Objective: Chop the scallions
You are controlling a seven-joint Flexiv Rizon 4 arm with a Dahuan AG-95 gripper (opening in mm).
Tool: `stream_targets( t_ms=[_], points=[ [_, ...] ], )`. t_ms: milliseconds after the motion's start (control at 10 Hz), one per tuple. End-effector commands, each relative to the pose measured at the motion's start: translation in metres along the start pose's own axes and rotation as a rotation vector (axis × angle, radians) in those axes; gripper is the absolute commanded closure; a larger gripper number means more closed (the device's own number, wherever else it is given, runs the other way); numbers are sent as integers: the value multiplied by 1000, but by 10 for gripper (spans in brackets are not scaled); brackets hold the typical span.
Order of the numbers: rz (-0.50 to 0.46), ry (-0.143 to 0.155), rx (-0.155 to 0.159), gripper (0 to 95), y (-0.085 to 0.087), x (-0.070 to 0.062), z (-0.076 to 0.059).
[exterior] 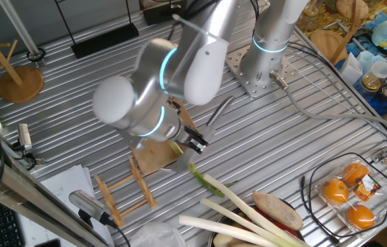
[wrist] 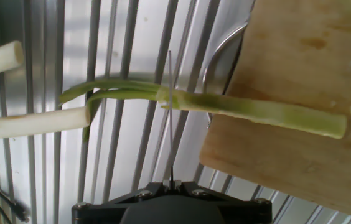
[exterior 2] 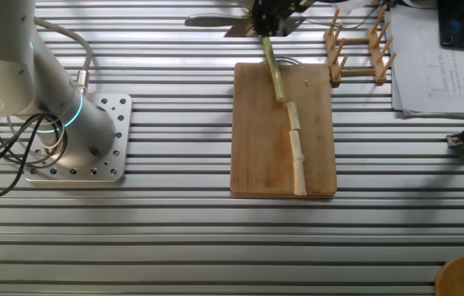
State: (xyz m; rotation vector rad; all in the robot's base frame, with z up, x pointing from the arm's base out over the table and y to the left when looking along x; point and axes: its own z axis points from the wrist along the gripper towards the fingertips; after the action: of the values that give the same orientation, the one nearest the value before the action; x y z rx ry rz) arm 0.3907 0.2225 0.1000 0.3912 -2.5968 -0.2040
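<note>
The scallion stalk (wrist: pixel 250 111) lies across the wooden cutting board (exterior 2: pixel 257 148), its leaves hanging over the edge above the ribbed counter (exterior 2: pixel 166 238). The tool (exterior 2: pixel 271 15) clenches a thin knife blade (wrist: pixel 170 118) standing on the stalk; cut pieces (exterior 2: pixel 299 160) lie in line.

— What do we record for the scallions (exterior 2: pixel 278 76)?

— We note one long thin stalk, pale green at its cut end and darker green toward the leaf tips, lying lengthwise along the cutting board (exterior 2: pixel 257 148). Its leafy end (wrist: pixel 101 90) overhangs the board's far edge above the ribbed surface (exterior 2: pixel 166 222).

— And the cut pieces?

— We count short pale pieces (exterior 2: pixel 297 156) lying end to end on the board, in line with the stalk and running toward the near edge. In the hand view, the leaves split into two strands.
</note>
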Motion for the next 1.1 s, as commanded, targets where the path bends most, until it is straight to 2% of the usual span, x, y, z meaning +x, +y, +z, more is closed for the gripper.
stream_targets(
  t_ms=[100,400,700,1100],
  points=[
    [-9,19,0,950,4,0,0],
    [-21,57,-10,950,8,7,-3],
    [-37,64,-17,950,8,8,0],
    [-39,93,-17,950,13,8,6]
  ],
)
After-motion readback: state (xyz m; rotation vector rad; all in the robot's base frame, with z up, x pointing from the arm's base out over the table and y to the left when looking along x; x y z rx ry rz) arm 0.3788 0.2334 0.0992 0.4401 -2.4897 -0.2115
